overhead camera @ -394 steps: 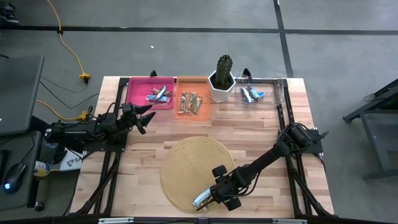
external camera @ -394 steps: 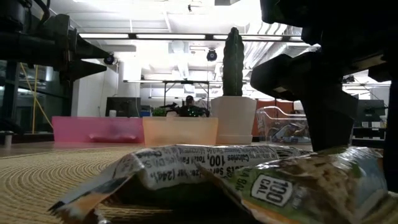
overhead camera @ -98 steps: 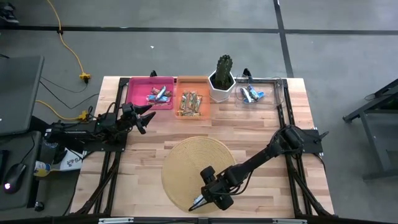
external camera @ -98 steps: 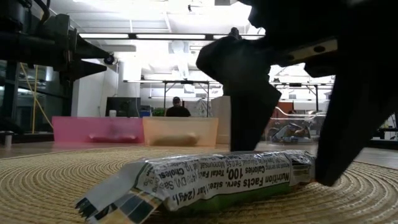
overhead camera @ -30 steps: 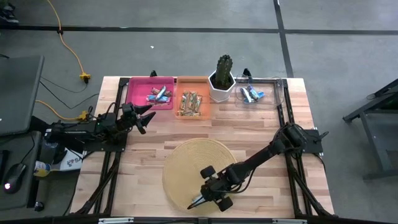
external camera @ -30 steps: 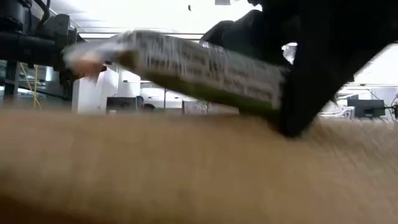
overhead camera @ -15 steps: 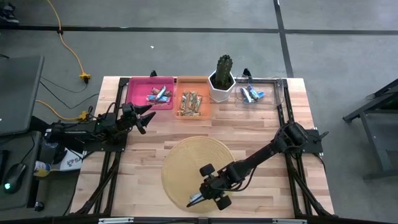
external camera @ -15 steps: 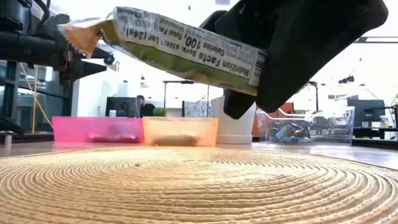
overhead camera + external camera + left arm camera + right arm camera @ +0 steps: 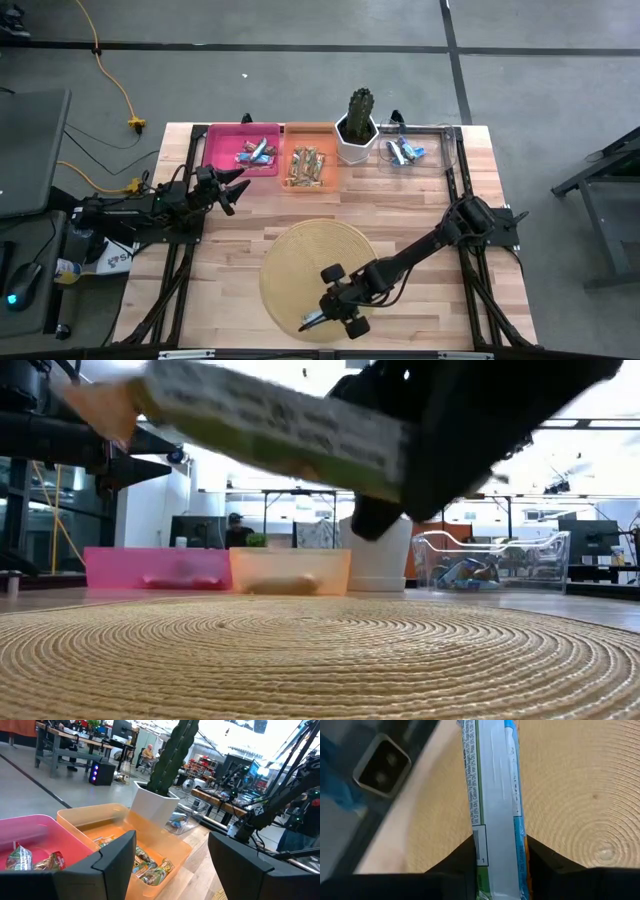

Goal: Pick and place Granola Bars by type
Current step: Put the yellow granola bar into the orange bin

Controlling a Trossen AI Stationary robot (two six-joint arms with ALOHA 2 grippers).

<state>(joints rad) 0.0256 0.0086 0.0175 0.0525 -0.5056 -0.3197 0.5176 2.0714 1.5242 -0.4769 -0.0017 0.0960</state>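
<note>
Granola bar (image 9: 494,800), nutrition print unreadable, clamped in right gripper (image 9: 322,318) above mat (image 9: 290,262); left gripper (image 9: 232,187) open.

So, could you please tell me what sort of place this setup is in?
Probably a robotics lab or open workshop: the wooden table stands on a bare concrete floor, and behind it are workbenches with monitors, where a person sits.

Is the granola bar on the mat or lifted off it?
Lifted. The right gripper holds the granola bar clear above the woven mat.
</note>
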